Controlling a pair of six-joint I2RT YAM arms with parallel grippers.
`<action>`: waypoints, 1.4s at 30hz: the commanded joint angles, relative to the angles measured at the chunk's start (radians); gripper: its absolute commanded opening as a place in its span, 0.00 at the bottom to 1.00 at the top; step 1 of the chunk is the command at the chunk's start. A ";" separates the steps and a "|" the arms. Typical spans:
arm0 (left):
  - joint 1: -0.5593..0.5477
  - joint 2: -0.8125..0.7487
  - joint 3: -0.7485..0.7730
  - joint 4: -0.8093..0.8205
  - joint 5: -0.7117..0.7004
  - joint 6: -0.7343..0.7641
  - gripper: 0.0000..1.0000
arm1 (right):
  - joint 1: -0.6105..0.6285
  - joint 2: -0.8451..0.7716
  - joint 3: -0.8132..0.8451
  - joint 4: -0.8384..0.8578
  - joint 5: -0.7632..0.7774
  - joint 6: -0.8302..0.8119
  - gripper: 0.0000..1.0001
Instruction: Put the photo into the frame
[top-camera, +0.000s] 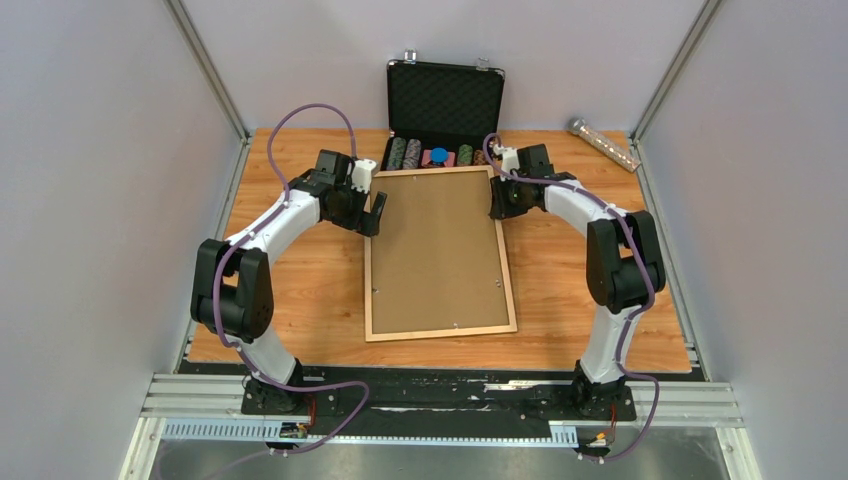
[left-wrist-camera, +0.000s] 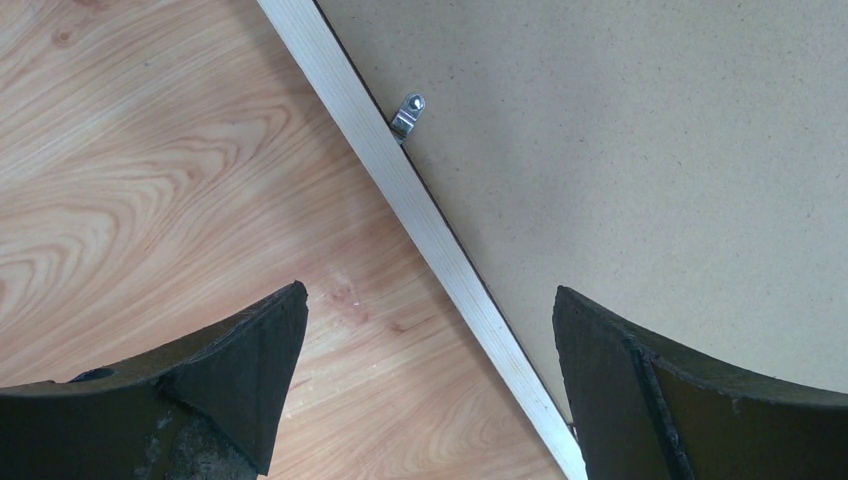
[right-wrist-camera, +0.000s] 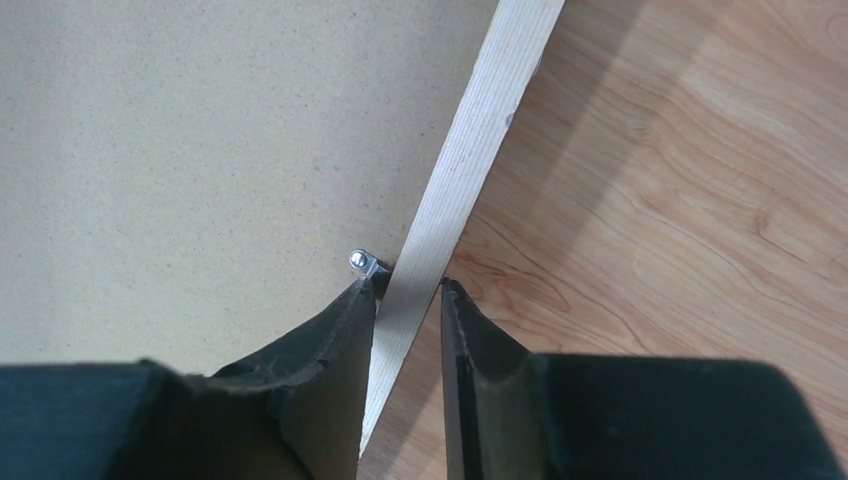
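The frame (top-camera: 440, 331) lies face down in the middle of the table, its brown backing panel (top-camera: 437, 250) facing up. The photo is out of view. My left gripper (top-camera: 378, 215) is open at the frame's far left rail. In the left wrist view its jaws (left-wrist-camera: 430, 290) stand wide, one finger over the table and one over the backing, astride the pale rail (left-wrist-camera: 360, 130). My right gripper (top-camera: 497, 207) is at the far right rail. In the right wrist view its fingers (right-wrist-camera: 410, 283) are on both sides of the rail (right-wrist-camera: 490, 120), beside a small metal clip (right-wrist-camera: 362, 262).
An open black case (top-camera: 444, 100) with poker chips (top-camera: 437, 155) stands just behind the frame's far edge. A clear tube (top-camera: 604, 143) lies at the back right corner. A metal clip (left-wrist-camera: 407, 113) sits on the left rail's inner side. Grey walls enclose the table.
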 joint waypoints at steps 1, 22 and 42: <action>0.010 -0.025 0.005 0.008 0.017 -0.009 1.00 | 0.000 -0.055 0.009 0.020 0.024 -0.033 0.33; 0.018 -0.038 -0.002 0.021 0.022 0.000 1.00 | 0.005 -0.385 -0.368 -0.024 -0.068 -0.072 0.65; 0.022 -0.027 -0.003 0.019 0.000 0.017 1.00 | 0.063 -0.483 -0.520 -0.060 -0.107 -0.073 0.67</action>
